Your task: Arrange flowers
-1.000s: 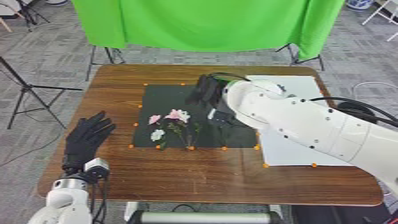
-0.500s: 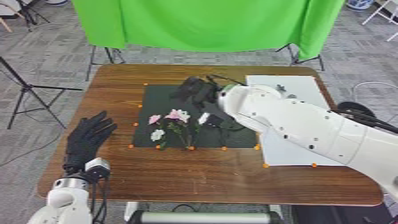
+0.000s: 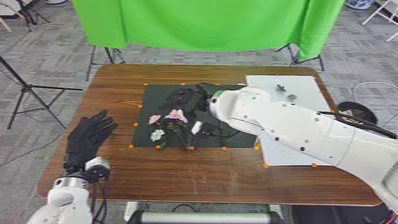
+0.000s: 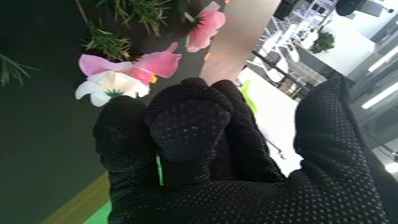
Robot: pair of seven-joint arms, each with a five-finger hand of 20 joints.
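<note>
The right hand (image 3: pixel 194 100) is over the dark mat (image 3: pixel 233 140) on the brown surface (image 3: pixel 195 175); in the right wrist view, that hand (image 4: pixel 240 200) is open, with its fingers loosely bent and its thumb held wide of them, and nothing is in its grip. Just past the fingertips there, pink petals (image 4: pixel 158 65) and white petals (image 4: pixel 111 86) sit side by side, with needle-like green leaves (image 4: pixel 108 44) near them; I cannot tell whether any of the petals touch the glove.

In the head view, the flowers lie on the mat, on the robot's side of the right hand. The larger pink flower (image 3: pixel 177 116) is just beside the hand, the smaller pink flower (image 3: pixel 155 119) is a little to the left of it, and the white flower (image 3: pixel 157 135) is farther back toward the robot. Thin green stems (image 3: pixel 188 138) run from near the blooms toward the robot.

The left hand (image 3: pixel 89 136) is well apart, to the left of the right hand and the mat, open, with its fingers straight and slightly spread. To the right of the right hand is a white sheet (image 3: pixel 280 150), partly under the right arm, with 2 small grey items (image 3: pixel 281 88) at its far part.
</note>
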